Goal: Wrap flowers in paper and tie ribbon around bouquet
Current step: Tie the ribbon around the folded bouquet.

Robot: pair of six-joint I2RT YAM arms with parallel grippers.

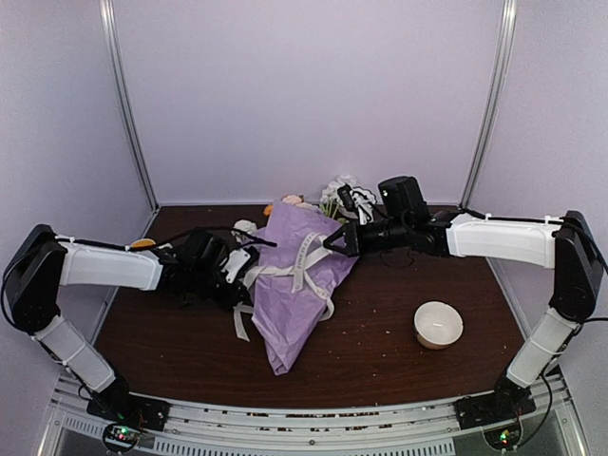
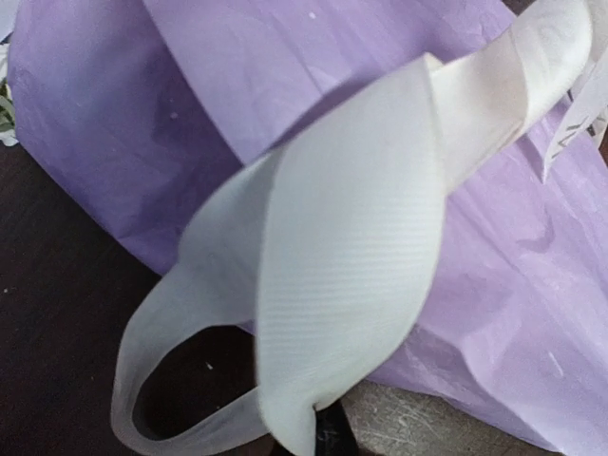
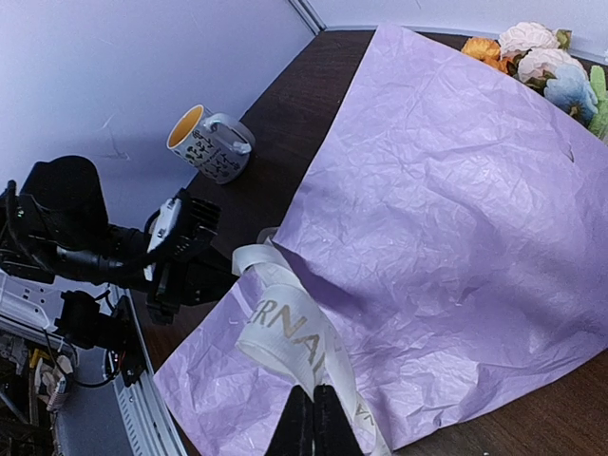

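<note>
Cream ribbon [image 2: 351,256] clamped tight in left jaws and in right jaws, over the purple bouquet [image 1: 285,323].

Dark wooden table [image 1: 399,366], pale lilac walls [image 1: 304,95]

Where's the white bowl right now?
Top view: the white bowl sits on the table, right side toward the front edge, well clear of the purple bouquet lying at centre.

Cream ribbon [image 2: 351,266] fills the frame, blurred and twisted into a loop over crinkled lilac paper [image 2: 494,285]. Its lower end meets the dark tip of the left gripper [image 2: 325,435] at the bottom edge. Dark table [image 2: 57,313] shows lower left.
</note>
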